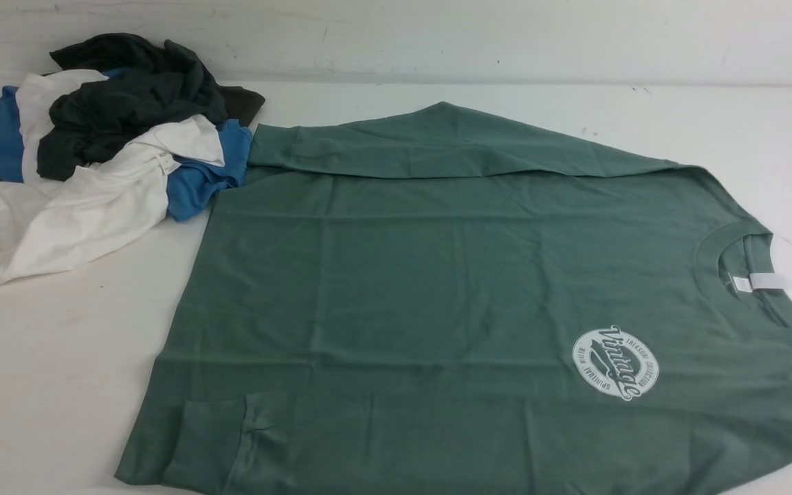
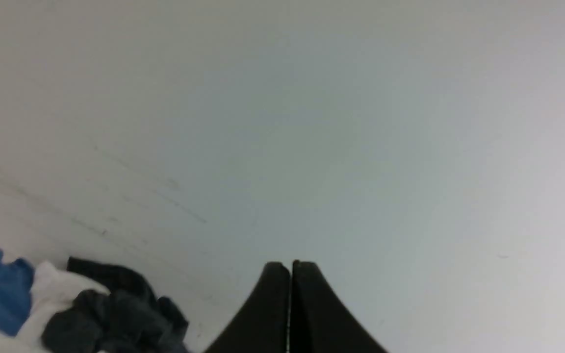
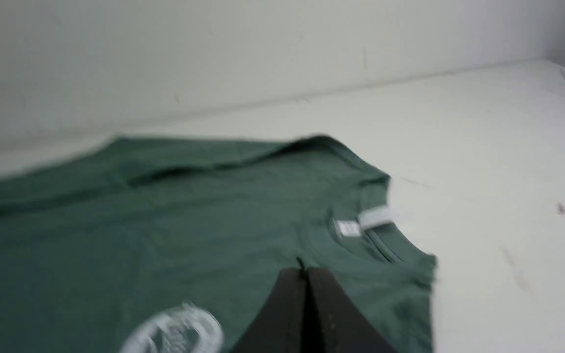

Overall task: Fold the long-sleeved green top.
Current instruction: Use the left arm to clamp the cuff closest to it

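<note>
The green long-sleeved top lies flat on the white table, collar to the right with its white neck tag and round white chest logo. Both sleeves are folded in over the body, one along the far edge and one along the near edge. Neither arm shows in the front view. In the right wrist view my right gripper is shut with nothing in it, held up in front of the top's near side. My left gripper is shut and empty, seen against bare white surface, with the clothes pile off to its side.
A pile of other clothes, dark charcoal, white and bright blue, lies at the back left and touches the top's far left corner. It also shows in the left wrist view as the pile. A white wall runs behind the table.
</note>
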